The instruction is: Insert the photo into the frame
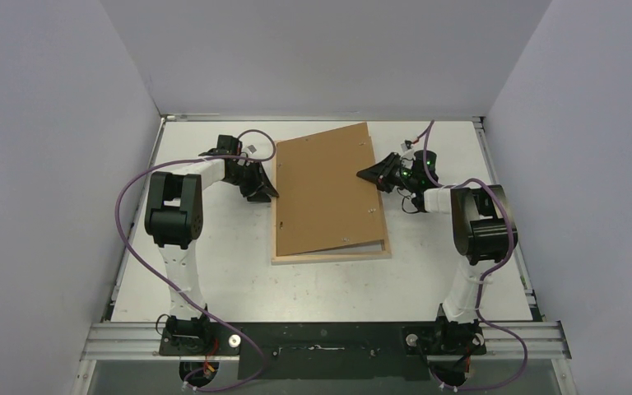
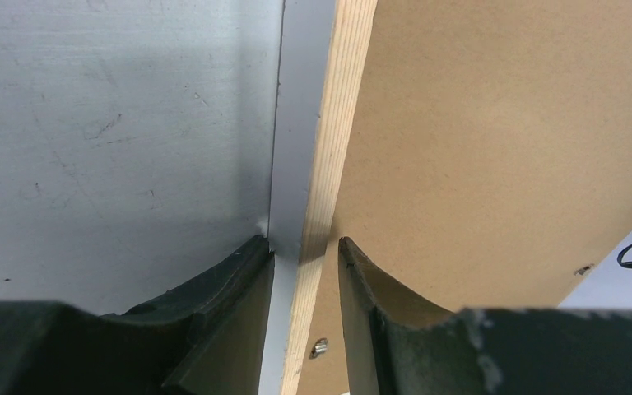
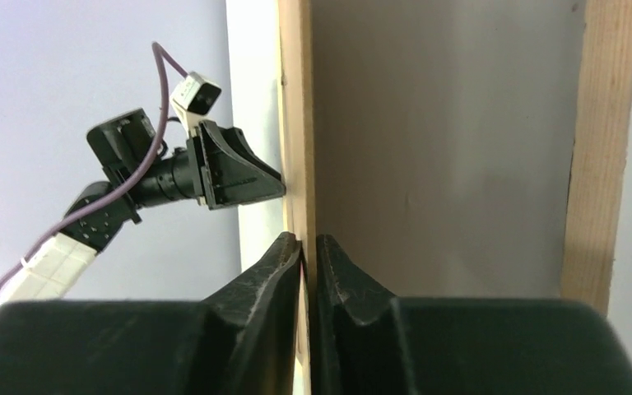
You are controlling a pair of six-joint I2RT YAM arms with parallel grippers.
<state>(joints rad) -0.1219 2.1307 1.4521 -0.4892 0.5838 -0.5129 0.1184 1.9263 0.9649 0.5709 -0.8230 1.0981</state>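
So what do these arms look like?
The left arm and right arm have white links, black joints and purple cables. The left end effector and right end effector are black, with two curved fingers; green lights glow on the right wrist.

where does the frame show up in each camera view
top external: frame mid-table, pale rim peeking from under the brown board
left wrist: its rim runs top to bottom, centre
right wrist: upright rims, centre and right
shared: left end effector at the rim
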